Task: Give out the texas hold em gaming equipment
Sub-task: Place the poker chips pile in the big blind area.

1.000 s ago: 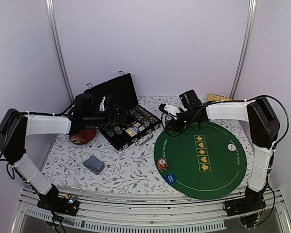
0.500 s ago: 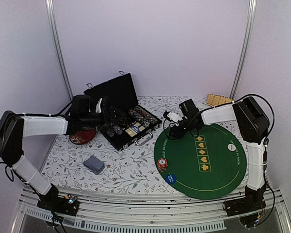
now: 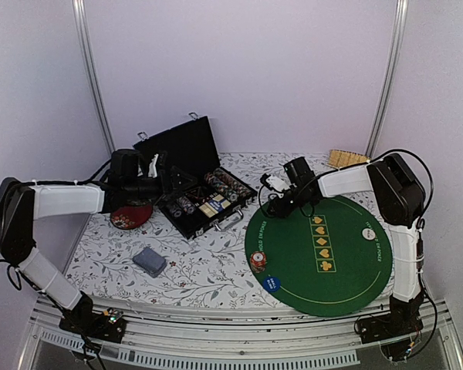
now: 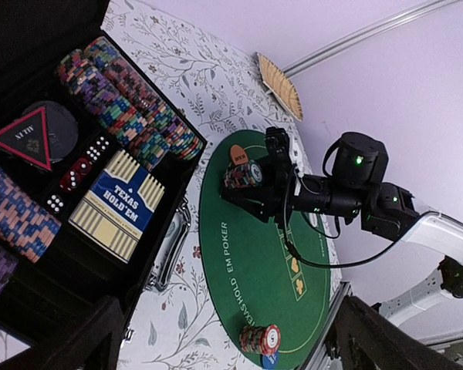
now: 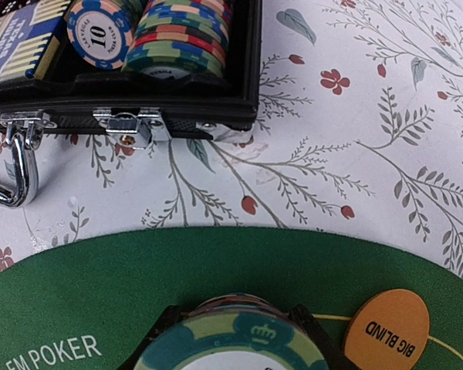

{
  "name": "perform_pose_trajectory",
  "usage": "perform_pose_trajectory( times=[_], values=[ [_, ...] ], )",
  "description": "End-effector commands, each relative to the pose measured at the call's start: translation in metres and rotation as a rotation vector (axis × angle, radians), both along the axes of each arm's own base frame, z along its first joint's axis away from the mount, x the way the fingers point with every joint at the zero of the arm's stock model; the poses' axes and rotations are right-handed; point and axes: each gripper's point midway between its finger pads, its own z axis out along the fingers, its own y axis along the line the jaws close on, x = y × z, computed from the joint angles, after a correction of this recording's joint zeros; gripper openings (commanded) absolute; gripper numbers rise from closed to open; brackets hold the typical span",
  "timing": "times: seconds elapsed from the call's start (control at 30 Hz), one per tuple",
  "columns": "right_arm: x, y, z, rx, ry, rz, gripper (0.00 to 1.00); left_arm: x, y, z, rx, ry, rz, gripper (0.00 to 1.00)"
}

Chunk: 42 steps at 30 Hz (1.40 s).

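My right end effector (image 3: pixel 278 202) is clenched on a stack of striped poker chips (image 5: pixel 231 339), low over the far-left rim of the green poker mat (image 3: pixel 347 258) just beside the orange BIG BLIND button (image 5: pixel 386 333), so I judge this a placing step. Next I'd settle the stack flat and release without toppling it; my left end effector (image 3: pixel 172 185) hangs spread wide, empty, over the open black case (image 3: pixel 216 222).

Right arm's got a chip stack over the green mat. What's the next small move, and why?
Probably lower the right gripper slightly and open its jaws: the chip stack it holds is over the green mat, beside the orange big blind disc, a plausible spot.
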Motion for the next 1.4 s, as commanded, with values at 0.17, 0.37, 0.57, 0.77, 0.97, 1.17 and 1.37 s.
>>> perform_pose_trajectory(
  times=[0.17,0.37,0.57,0.77,0.97,1.17,1.37],
  values=[
    [0.000,-0.006,-0.019,0.002,0.034,-0.062,0.17,0.002,0.011,0.004,0.011,-0.019,0.021,0.98],
    [-0.003,-0.008,-0.019,0.010,0.037,-0.071,0.36,0.003,0.012,0.006,0.012,-0.025,0.022,0.98],
    [-0.005,-0.008,-0.018,0.011,0.037,-0.073,0.45,0.004,0.017,0.009,0.017,-0.032,0.035,0.98],
    [-0.004,-0.009,-0.015,0.012,0.028,-0.070,0.50,0.005,0.024,0.010,0.021,-0.036,0.050,0.98],
    [-0.004,-0.007,-0.008,0.017,0.019,-0.060,0.57,0.006,0.030,0.012,0.022,-0.043,0.062,0.98],
    [-0.005,-0.003,0.015,0.050,-0.011,-0.041,0.88,0.006,0.033,0.012,0.031,-0.048,0.067,0.98],
    [-0.004,0.002,0.056,0.099,-0.062,-0.021,0.99,0.007,0.035,0.009,0.059,-0.048,0.074,0.98]
  ],
)
